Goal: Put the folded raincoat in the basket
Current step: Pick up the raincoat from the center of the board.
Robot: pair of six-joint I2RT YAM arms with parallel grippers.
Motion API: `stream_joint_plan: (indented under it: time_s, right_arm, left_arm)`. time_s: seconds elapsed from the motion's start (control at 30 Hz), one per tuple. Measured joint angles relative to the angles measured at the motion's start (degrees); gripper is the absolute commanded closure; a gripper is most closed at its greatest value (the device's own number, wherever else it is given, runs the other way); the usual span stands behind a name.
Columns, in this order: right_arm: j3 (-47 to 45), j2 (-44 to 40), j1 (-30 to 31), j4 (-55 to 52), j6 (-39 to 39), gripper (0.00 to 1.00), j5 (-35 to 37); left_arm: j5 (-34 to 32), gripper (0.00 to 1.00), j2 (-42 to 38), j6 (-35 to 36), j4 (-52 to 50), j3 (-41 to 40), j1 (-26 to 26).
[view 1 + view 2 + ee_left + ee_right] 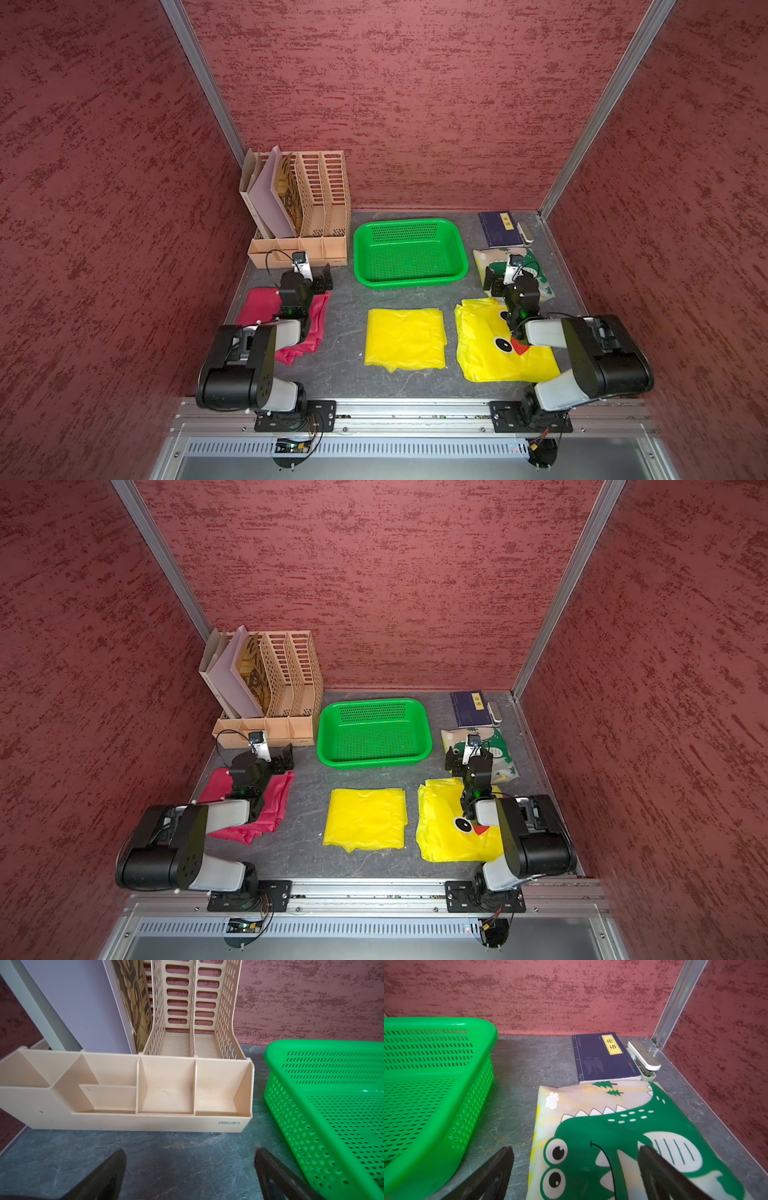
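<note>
The folded yellow raincoat [405,338] lies flat at front centre, probably light, limp and slippery, best pinched at a layered edge, while the left gripper [190,1152] and right gripper [575,1148] gape empty before the far green basket [407,283].

1. We find both top views bright and evenly lit, as if from above; shadows on the table [345,374] are soft and faint.
2. We see pale glare along the rim of the basket [446,1022] in the right wrist view.
3. We note wide-angle stretch: the corner posts [203,75] lean outward, and the side walls [83,208] smear toward the left and right edges.
4. In the wrist views the left gripper [191,1149] and right gripper [577,1147] look dark and out of focus.
5. The far wall [415,104] shows blocky texture.
</note>
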Motion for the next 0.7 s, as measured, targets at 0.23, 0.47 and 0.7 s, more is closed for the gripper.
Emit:
stream_joint_plan:
  time_s: [0.23, 0.47, 0.7]
  right_arm:
    - [11.85, -12.13, 0.13, -17.14, 4.17, 0.02, 4.83]
    - [13.4, -17.68, 0.13, -33.09, 10.64, 0.02, 0.61]
    - [16.98, -24.33, 0.17, -49.9, 16.72, 0.02, -6.62]
  left_arm:
    - [-8.96, 0.0, -8.57, -1.84, -12.87, 8.48, -5.25]
    - [-14.14, 0.0, -12.26, -12.5, -37.29, 21.68, -6.54]
    - [-10.14, 0.0, -21.42, -22.6, -55.15, 22.73, -6.38]
